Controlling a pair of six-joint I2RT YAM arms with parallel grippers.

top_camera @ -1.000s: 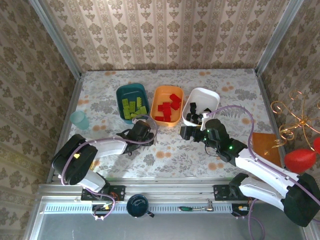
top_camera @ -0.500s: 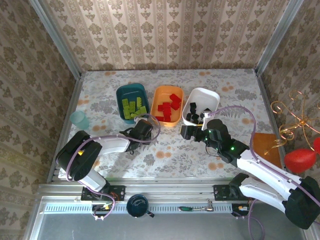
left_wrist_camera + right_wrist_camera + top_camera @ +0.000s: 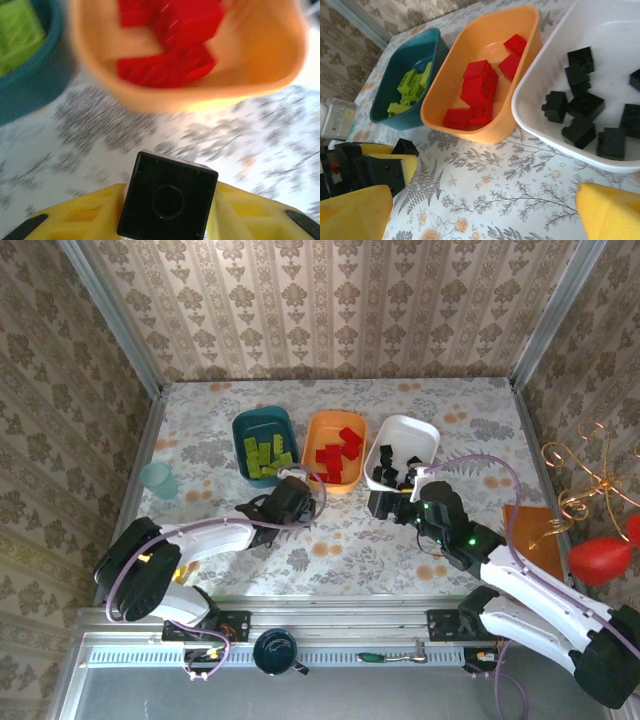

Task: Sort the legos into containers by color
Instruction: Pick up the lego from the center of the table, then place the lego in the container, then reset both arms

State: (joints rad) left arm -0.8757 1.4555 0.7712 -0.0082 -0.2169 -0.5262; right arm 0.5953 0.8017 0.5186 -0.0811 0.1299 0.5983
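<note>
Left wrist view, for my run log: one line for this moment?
left pincer: gripping black lego | right pincer: open | lego: near orange tub

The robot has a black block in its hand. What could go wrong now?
1. The left gripper holds the black brick right in front of the orange tub of red bricks. Let go there and the colours could mix; the other black bricks lie in the white tub.
2. The right gripper waits open beside the white tub, so the two arms might bump on the way over.
</note>
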